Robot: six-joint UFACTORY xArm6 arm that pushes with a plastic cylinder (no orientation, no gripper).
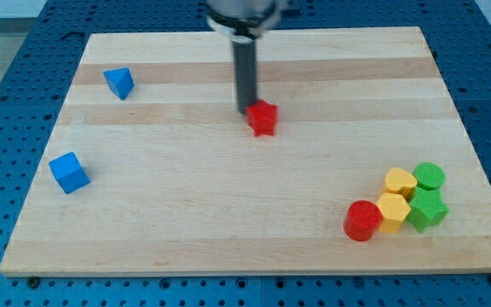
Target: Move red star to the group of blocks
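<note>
The red star [263,118] lies on the wooden board [228,213], a little above the middle. My tip [247,110] stands just to the star's upper left, touching or nearly touching it. The group of blocks sits at the view's lower right: a red cylinder [363,221], a yellow hexagon-like block [392,211], another yellow block [400,182], a green cylinder [430,176] and a green star-like block [427,209].
A blue triangle block [119,82] lies at the upper left. A blue cube [68,172] lies at the left edge. The board rests on a blue perforated table [7,102].
</note>
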